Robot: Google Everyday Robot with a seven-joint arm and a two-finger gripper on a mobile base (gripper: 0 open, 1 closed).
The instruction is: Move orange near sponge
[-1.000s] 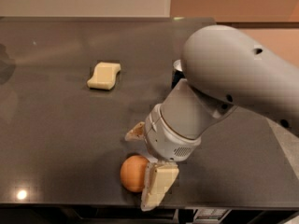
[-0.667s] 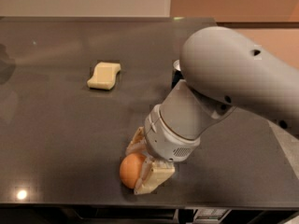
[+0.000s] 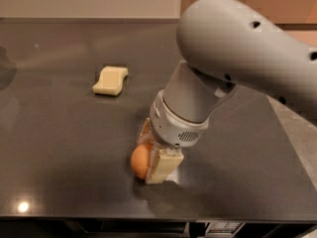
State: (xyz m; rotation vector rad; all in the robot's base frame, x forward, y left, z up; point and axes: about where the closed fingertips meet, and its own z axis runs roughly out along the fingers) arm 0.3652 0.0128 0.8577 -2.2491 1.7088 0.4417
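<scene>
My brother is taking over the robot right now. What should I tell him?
The gripper is near the front edge of the table, shut on the orange.
The orange sits low by the tabletop; I cannot tell if it is lifted.
The sponge lies farther back and to the left, well apart from the orange.
Done: the grab.
Left: carry the orange beside the sponge and let go.

The grey arm (image 3: 237,48) reaches from the upper right down to lower centre, its end effector (image 3: 151,157) pointing downward with cream fingers (image 3: 166,166) clamped on the orange (image 3: 139,160).
</scene>
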